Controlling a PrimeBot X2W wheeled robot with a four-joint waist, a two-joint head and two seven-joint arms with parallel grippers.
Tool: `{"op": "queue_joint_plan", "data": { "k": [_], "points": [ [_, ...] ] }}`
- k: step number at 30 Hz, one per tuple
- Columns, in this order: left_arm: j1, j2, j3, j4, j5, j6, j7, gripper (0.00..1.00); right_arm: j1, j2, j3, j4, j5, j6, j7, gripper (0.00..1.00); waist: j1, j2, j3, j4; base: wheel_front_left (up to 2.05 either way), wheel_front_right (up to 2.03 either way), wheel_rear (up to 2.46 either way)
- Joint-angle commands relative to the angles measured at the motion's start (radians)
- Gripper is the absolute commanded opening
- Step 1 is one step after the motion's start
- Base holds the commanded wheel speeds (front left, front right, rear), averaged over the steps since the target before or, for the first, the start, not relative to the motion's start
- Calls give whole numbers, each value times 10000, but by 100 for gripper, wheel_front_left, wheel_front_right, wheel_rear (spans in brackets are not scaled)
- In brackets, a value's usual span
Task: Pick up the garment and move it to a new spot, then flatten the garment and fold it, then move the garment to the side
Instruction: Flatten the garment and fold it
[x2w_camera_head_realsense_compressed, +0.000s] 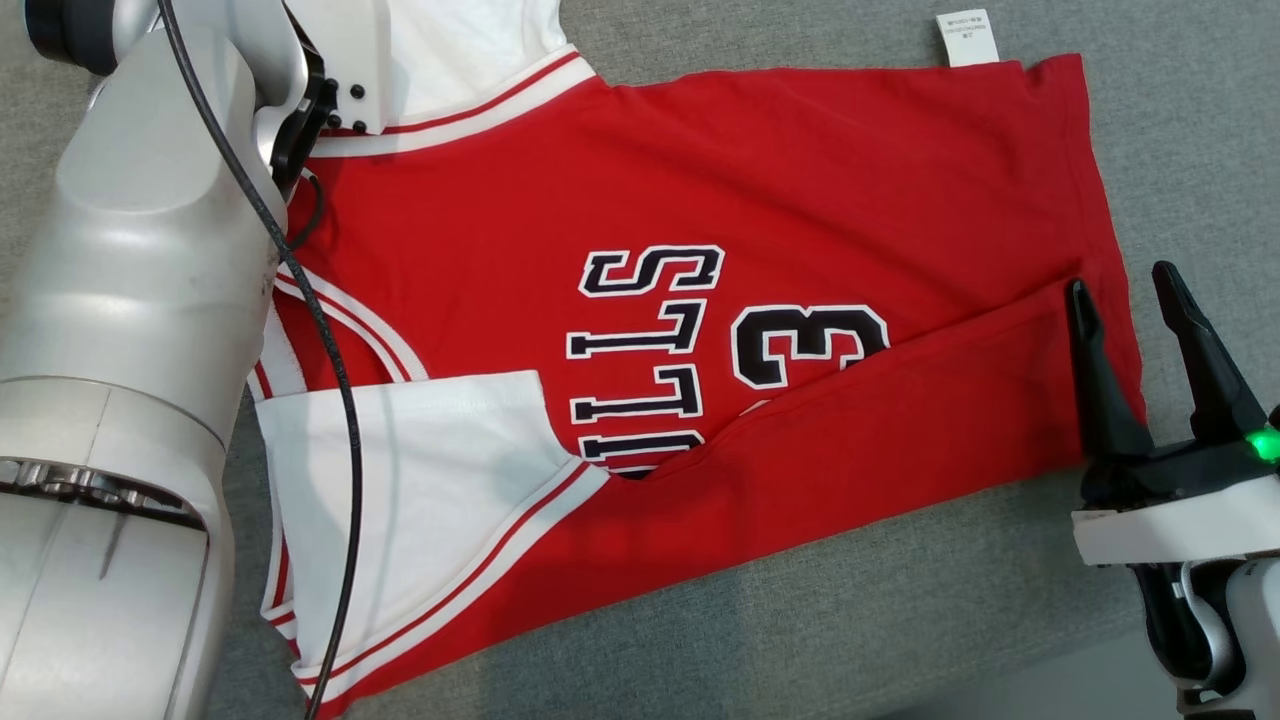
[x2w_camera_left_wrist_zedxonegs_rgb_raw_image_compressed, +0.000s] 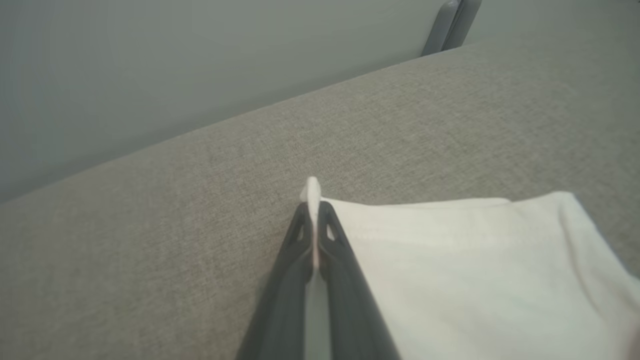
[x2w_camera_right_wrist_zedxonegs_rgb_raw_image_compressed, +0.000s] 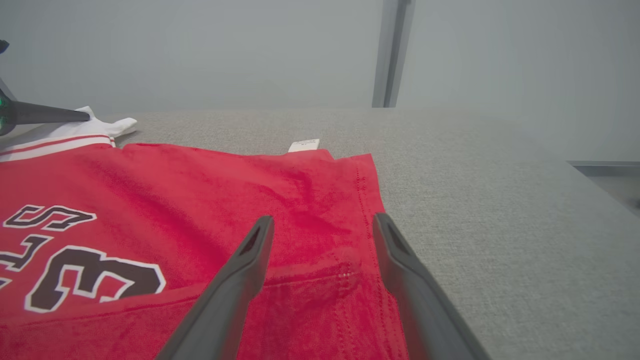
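The garment (x2w_camera_head_realsense_compressed: 700, 200) is a red jersey with white sleeves and dark lettering, lying spread on a grey fabric surface (x2w_camera_head_realsense_compressed: 900, 600). Its near long edge is folded over the lettering. My left gripper (x2w_camera_left_wrist_zedxonegs_rgb_raw_image_compressed: 313, 207) is shut on the edge of the far white sleeve (x2w_camera_left_wrist_zedxonegs_rgb_raw_image_compressed: 475, 260), a strip of white cloth pinched between its fingers. In the head view that grip is out of frame, past the top edge. My right gripper (x2w_camera_head_realsense_compressed: 1120, 280) stands open over the garment's red hem corner (x2w_camera_right_wrist_zedxonegs_rgb_raw_image_compressed: 350, 270), one finger on each side of the hem seam, with nothing between them.
A white care label (x2w_camera_head_realsense_compressed: 967, 38) sticks out past the garment's far edge. The grey surface runs bare to the right of the hem (x2w_camera_right_wrist_zedxonegs_rgb_raw_image_compressed: 500, 225). Its front edge shows at the lower right (x2w_camera_head_realsense_compressed: 1010, 680). A pale wall and a grey post (x2w_camera_right_wrist_zedxonegs_rgb_raw_image_compressed: 392, 50) stand behind.
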Motion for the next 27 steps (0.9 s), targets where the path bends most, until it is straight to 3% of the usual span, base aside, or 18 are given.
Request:
{"op": "queue_joint_plan", "data": {
  "k": [1,11,20,27],
  "points": [
    [-490,197,117,-187,-214,-134,-66,0,-142,-358,141,-66,289,14,-118,100,-1,0,-7,102,0,0,0],
    [-807,-8,312,-384,-1013,-537,136,0,-1280,-2018,984,863,2384,14,451,100,-1,0,-30,495,0,0,0],
    [-734,-115,-203,-1237,-1738,-579,518,0,-2744,-3520,1510,1118,5323,14,2091,100,-1,0,127,785,0,0,0],
    [-640,43,-807,-1981,-2232,-581,735,0,-3688,-4173,1894,1953,6749,14,3087,100,-1,0,301,948,0,0,0]
  ]
}}
